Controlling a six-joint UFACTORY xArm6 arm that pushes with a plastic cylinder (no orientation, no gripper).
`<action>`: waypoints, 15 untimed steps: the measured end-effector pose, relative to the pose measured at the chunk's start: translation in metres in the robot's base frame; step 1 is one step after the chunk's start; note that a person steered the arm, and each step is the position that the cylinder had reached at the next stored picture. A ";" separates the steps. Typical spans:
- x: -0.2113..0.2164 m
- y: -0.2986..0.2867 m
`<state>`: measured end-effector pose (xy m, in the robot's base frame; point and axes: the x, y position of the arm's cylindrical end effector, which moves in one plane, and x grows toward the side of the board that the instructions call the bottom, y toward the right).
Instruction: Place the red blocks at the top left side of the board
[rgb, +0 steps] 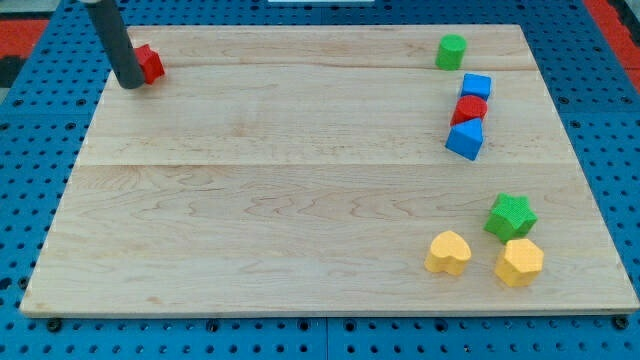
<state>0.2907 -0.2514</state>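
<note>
Since rod carries no jaws, nothing gripped: my tip (130, 84) touches red block (149, 63) at its 8 o'clock, apparently parking it at board (300, 200) top-left. Second red block (470, 109) wedged between blue blocks, awaiting transfer.

My tip (130, 85) touches the left side of one red block (151, 63) at the table's (260, 220) top left. Down the right edge run a green cylinder (451, 51), then a blue cube (477, 85), a second red block (470, 108) and a blue block (465, 141), these three touching. At bottom right a green star (511, 216) sits above a yellow heart (448, 253) and a yellow hexagon (519, 262).
</note>
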 end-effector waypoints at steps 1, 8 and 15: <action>-0.022 0.014; 0.001 0.234; 0.083 0.367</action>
<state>0.3736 0.1155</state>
